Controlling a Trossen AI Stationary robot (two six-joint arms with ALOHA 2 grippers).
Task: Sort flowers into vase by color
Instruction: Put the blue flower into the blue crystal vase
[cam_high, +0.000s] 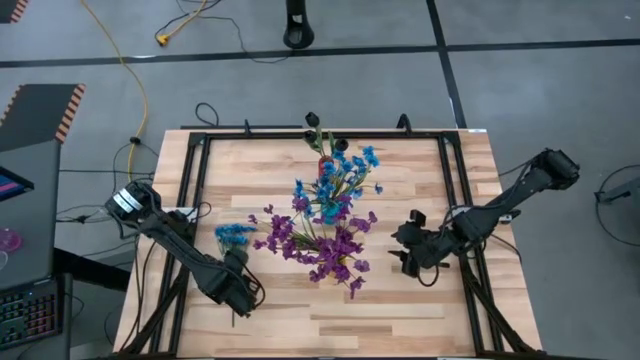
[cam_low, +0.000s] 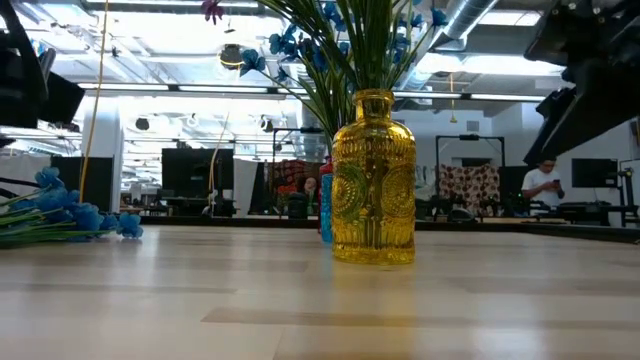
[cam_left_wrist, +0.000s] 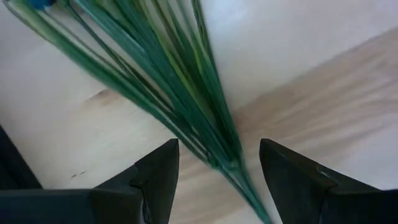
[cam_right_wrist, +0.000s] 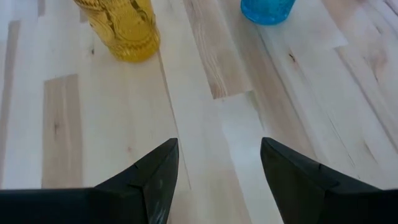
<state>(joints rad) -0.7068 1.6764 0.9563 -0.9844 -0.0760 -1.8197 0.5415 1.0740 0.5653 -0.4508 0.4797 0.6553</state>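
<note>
The blue sprig (cam_high: 234, 234) near the desk's left edge looks light and floppy; the left gripper (cam_left_wrist: 217, 180), jaws apart and empty, best pinches its bunched green stems.

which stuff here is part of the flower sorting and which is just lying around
Part of the job:
- loose blue flower sprig, between the open left gripper fingers
- yellow glass vase holding stems
- blue vase
- right gripper, open, waiting

Lying about:
- yellow cable on floor
- keyboard

The right end effector (cam_right_wrist: 219, 180) hovers, fingers spread, over the pale wooden bench (cam_right_wrist: 205, 118), with a yellow vase (cam_right_wrist: 121, 28) upper left and a blue vase (cam_right_wrist: 267, 9) top right.
</note>
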